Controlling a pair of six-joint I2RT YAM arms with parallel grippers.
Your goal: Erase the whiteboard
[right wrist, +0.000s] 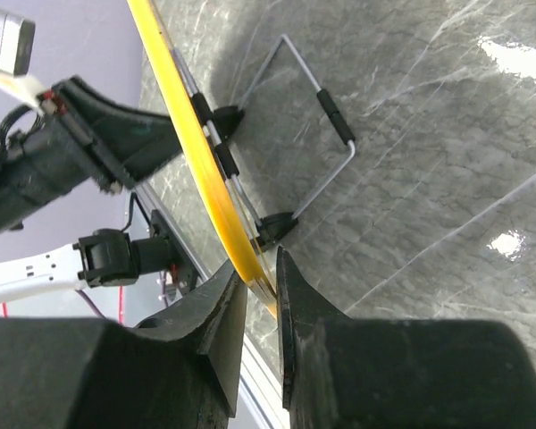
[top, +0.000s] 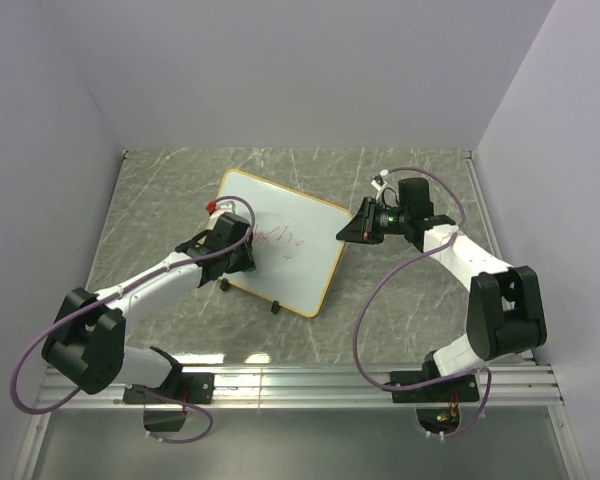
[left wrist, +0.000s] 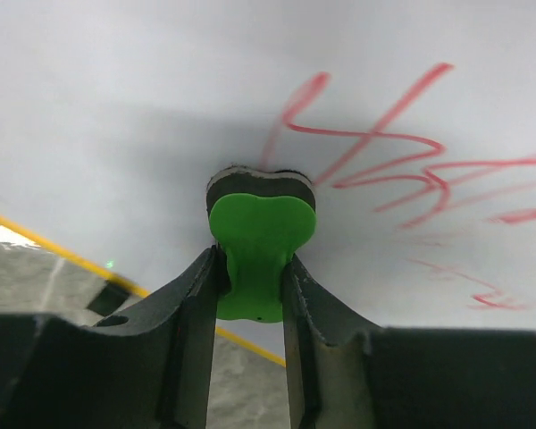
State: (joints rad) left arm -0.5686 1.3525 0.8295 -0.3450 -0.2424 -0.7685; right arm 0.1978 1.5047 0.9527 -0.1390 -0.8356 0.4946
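The whiteboard with its orange-yellow frame stands tilted on a wire stand in the middle of the table, with red scribble on its face. My left gripper is shut on the green eraser, whose dark pad presses the board just left of the red scribble. My right gripper is shut on the board's right edge; the yellow frame runs between its fingers.
A wire stand with black feet props the board from behind. Two black clips sit on the board's near edge. A small red fitting sits on top of my left wrist. Grey walls enclose the marble table.
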